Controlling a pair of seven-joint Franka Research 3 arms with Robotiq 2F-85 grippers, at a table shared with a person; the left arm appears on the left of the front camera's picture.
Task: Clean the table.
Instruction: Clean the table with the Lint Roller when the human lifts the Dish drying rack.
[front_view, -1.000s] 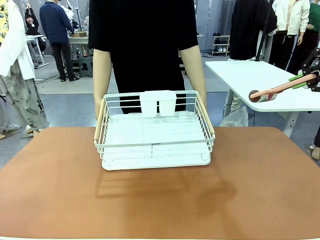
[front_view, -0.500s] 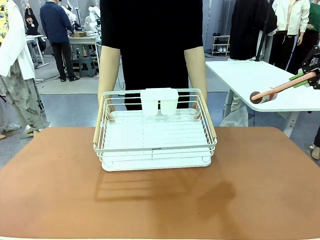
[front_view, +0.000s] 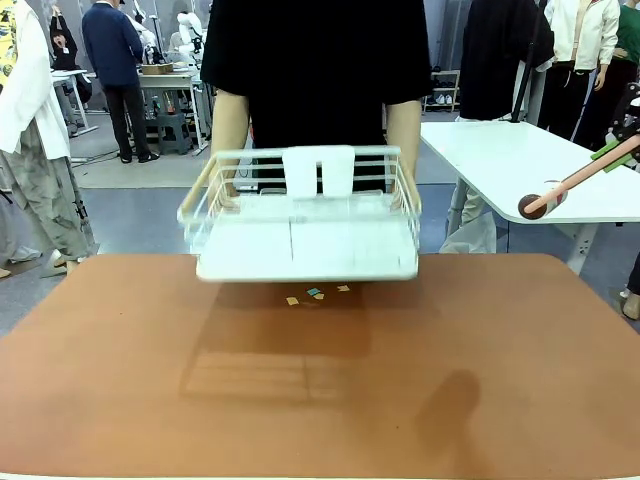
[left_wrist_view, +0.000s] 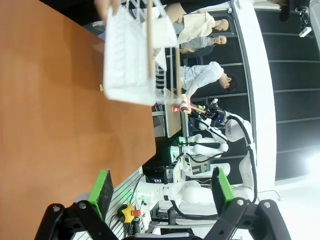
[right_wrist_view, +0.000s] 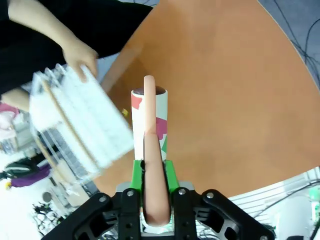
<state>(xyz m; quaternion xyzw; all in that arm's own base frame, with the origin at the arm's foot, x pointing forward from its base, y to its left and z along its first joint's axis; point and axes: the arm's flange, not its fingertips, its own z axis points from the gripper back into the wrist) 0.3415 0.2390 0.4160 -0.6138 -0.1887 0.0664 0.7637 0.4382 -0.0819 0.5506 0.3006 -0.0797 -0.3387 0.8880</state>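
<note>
Pinching the pink handle of a lint roller (right_wrist_view: 156, 120), right gripper (right_wrist_view: 152, 172) has its green pads pressed onto the handle from both sides. The roller head points away from the wrist, its sheet white with red and green patches. In the front view the roller hangs in the air at the right, tilted down to the left, head seen against the white side table (front_view: 490, 150); how far it is from that top, can't tell.

Below and beyond the roller is the table (front_view: 480, 340), a terracotta top with a rounded corner curving off at the upper right of the right wrist view. Lots of bare surface: whole near half, left and right flanks all open. A few small paper scraps (front_view: 315, 293) lie near the far middle.

A wire basket (front_view: 300, 240), white and motion-blurred, is held in the air above the scraps, clear of the table, its shadow on the top below it. The person at the far edge grips its two sides; one hand (right_wrist_view: 80, 57) is on the rim.

Left gripper (left_wrist_view: 161, 185): jaws spread wide, nothing between them. It hovers by the table's edge, one pad over the top and the other past it, well apart from the basket.
</note>
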